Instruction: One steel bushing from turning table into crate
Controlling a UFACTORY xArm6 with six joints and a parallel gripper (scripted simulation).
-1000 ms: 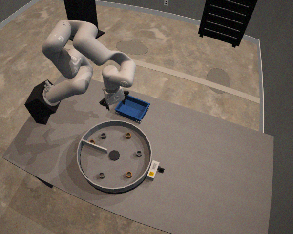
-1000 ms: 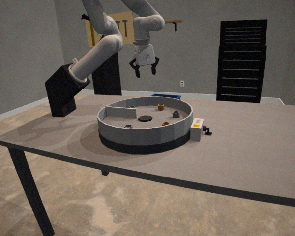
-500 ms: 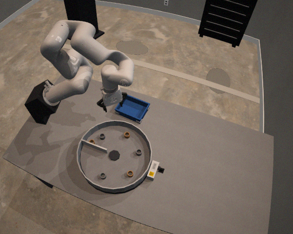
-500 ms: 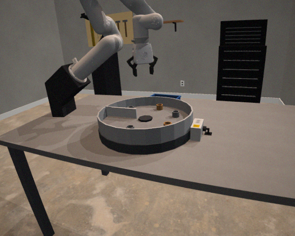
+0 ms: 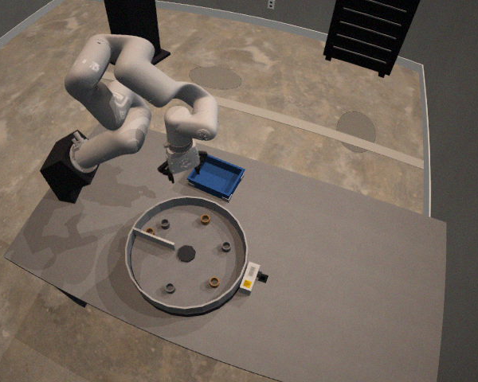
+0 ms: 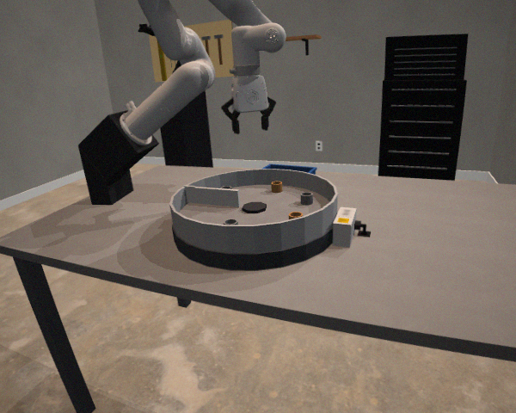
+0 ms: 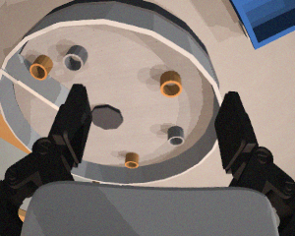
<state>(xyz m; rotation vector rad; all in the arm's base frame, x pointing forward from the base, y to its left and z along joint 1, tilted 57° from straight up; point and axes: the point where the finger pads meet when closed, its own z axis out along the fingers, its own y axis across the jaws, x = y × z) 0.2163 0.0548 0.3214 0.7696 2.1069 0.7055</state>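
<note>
The round grey turning table (image 5: 186,253) holds three grey steel bushings (image 5: 165,224) (image 5: 225,247) (image 5: 170,288) and three orange bushings (image 5: 205,219) (image 5: 149,231) (image 5: 213,281). The blue crate (image 5: 216,177) stands empty behind it on the table. My gripper (image 5: 184,174) (image 6: 249,126) is open and empty, high above the table between the crate and the turning table's far rim.
A straight divider wall (image 5: 153,239) and a black hub (image 5: 186,253) sit inside the turning table. A white control box (image 5: 249,278) is fixed to its right side. The arm's black base block (image 5: 64,170) stands at the table's left corner.
</note>
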